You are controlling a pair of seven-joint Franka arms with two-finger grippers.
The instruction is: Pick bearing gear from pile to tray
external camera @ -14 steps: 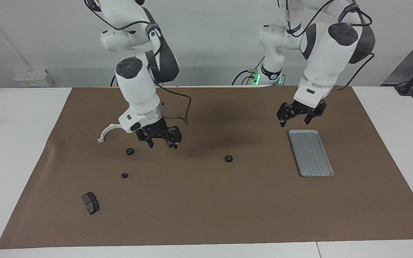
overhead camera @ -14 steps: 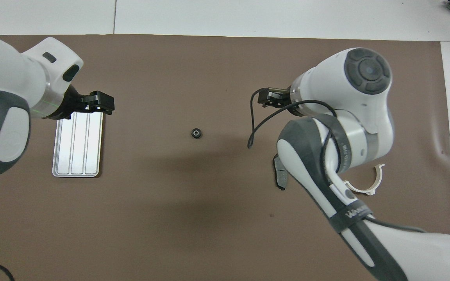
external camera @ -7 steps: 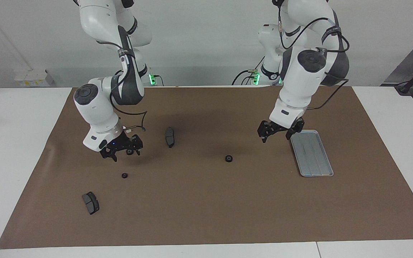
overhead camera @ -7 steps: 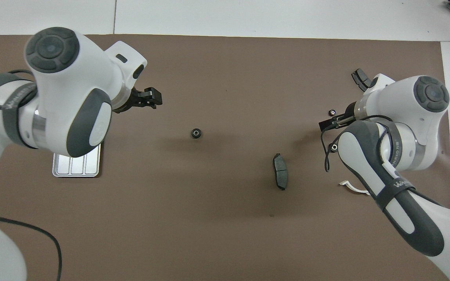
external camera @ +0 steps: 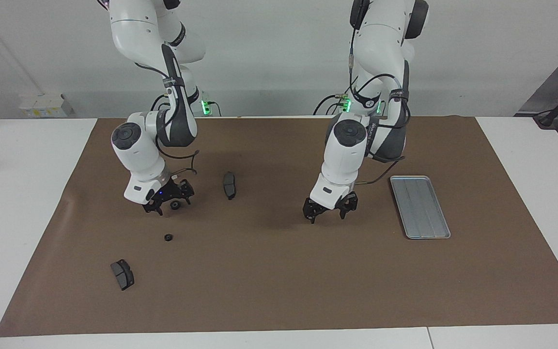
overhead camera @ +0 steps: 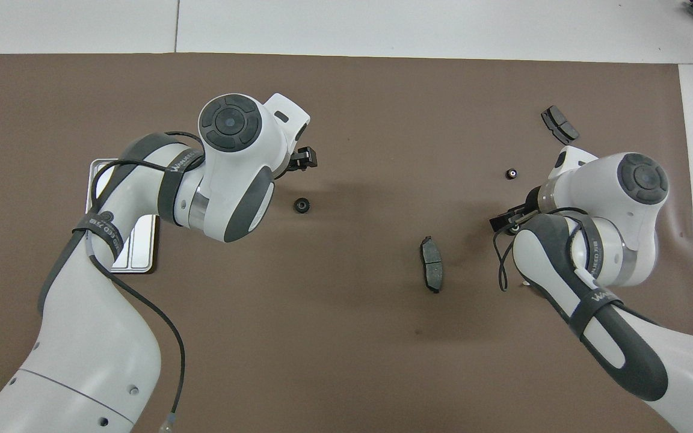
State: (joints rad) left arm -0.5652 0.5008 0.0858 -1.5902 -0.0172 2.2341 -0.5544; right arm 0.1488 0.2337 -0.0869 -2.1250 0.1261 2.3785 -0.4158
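Jaws of left gripper (external camera: 329, 210) and right gripper (external camera: 168, 204) spread, empty, over open mat (external camera: 279, 281).

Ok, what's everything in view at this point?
Mat: one, brown, covering most of the table.
Table: one, white.
Tray: one, silver-grey, toward the left arm's end.
Gears: three, black; one mid-mat by the left gripper, one at the right gripper, one farther from the robots than that.
Pads: two, dark grey; one between the arms, one farthest from the robots.
Left gripper: open, low over mid-mat.
Right gripper: open, low at its gear.
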